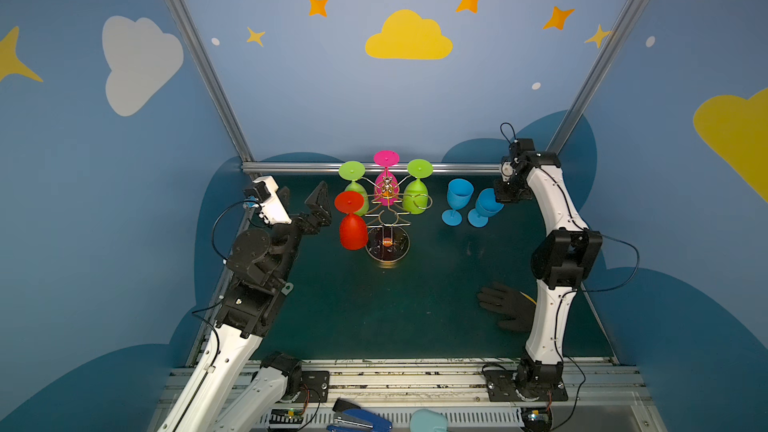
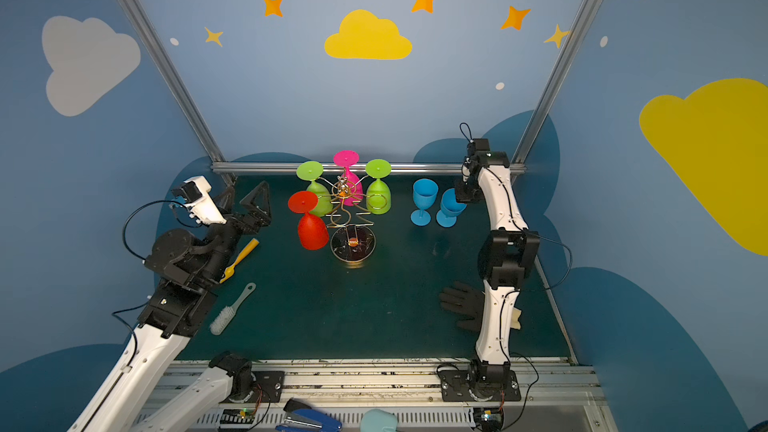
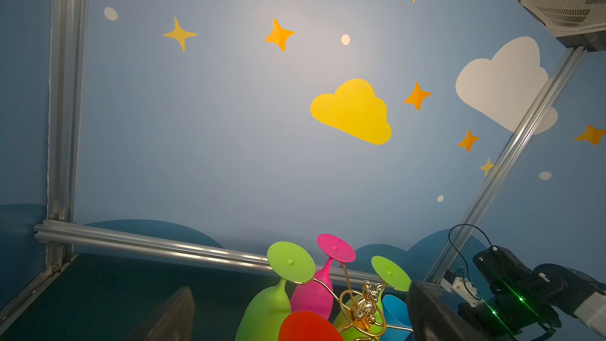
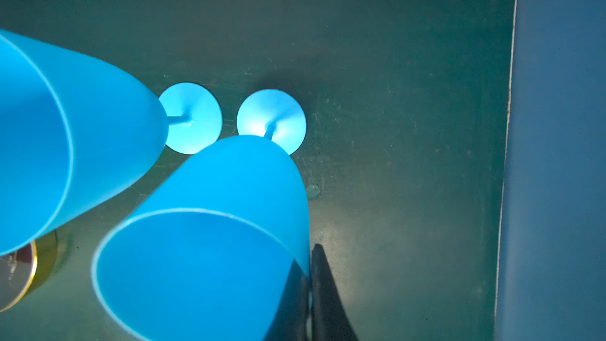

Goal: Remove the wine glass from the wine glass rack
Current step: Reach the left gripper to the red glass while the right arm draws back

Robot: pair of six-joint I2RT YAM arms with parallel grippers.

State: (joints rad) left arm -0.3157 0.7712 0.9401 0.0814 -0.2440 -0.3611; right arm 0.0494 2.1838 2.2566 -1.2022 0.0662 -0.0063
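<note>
At the left of both top views the left gripper (image 1: 303, 195) hung with its jaws spread wide and nothing between them, just short of the red glass (image 1: 353, 232). At centre stood the wine glass rack (image 1: 387, 249), with four glasses hanging foot-up on it: the red one, a left green glass (image 1: 351, 170), a pink glass (image 1: 386, 157) and a right green glass (image 1: 415, 199). Right of the rack and apart from it, the left blue glass stood upright on the green mat (image 1: 415, 305) and the right blue glass was tilted. The right gripper (image 1: 505, 197) sat at the right blue glass's rim, jaws narrow and closed on its wall. That glass looked already off the rack but not yet set down flat, so only setting it down, letting go and backing away seemed left.

A top view showed a yellow tool (image 2: 241, 259) and a white brush (image 2: 230, 309) at lower left; neither wrist view caught them. The left wrist view made out a small gold bear (image 3: 369, 303) on the rack's top, low in frame. The right wrist view showed only the left blue foot flat on the mat, with one of the fingers (image 4: 328, 296) outside the right glass's rim and the other a dark shape inside.
</note>
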